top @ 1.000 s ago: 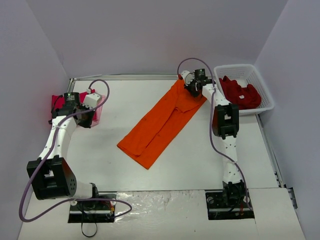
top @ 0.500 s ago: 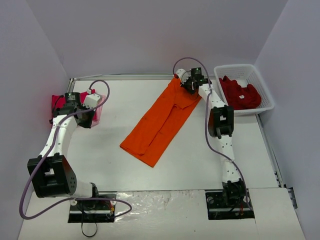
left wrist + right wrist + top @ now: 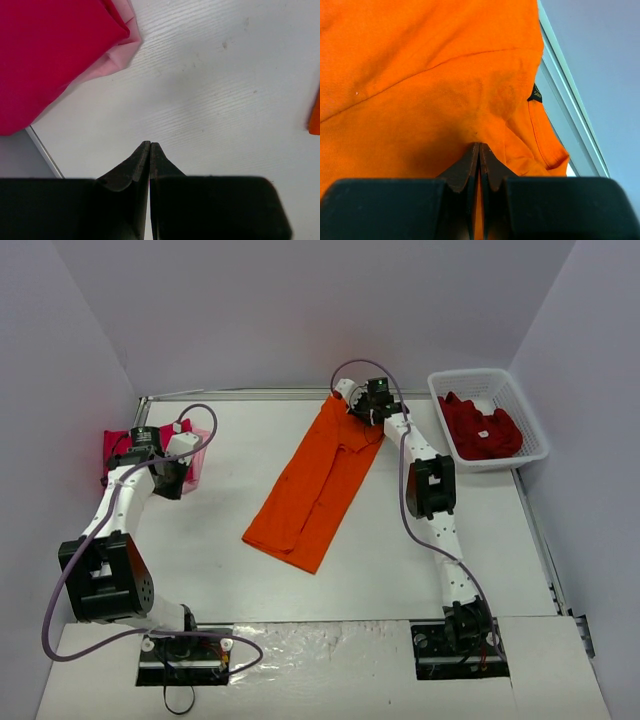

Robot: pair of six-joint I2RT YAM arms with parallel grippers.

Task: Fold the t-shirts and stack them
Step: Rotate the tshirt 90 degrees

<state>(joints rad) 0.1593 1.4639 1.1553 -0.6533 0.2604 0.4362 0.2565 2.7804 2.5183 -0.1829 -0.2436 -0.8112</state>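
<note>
The bright orange t-shirt [image 3: 315, 485] lies folded lengthwise in a long strip across the middle of the table. My right gripper [image 3: 365, 412] is shut on its far collar end; the wrist view shows orange cloth [image 3: 435, 85] pinched between the jaws [image 3: 479, 146]. The magenta-pink t-shirt [image 3: 120, 448] lies folded at the far left on the pale pink t-shirt [image 3: 196, 458]; both show in the left wrist view, magenta [image 3: 50, 55] over pale pink [image 3: 117, 57]. My left gripper [image 3: 165, 475] is shut and empty over bare table beside them [image 3: 150, 145]. Dark red t-shirts [image 3: 482, 427] lie in the basket.
The white lattice basket [image 3: 528, 420] stands at the far right. A metal rail [image 3: 250, 394] runs along the table's far edge, close behind the orange shirt's collar. Grey walls close in the left, far and right sides.
My right gripper has dragged the orange shirt's collar end to the left and toward the far edge. The strip has swung to lie more upright. The left arm has barely moved.
</note>
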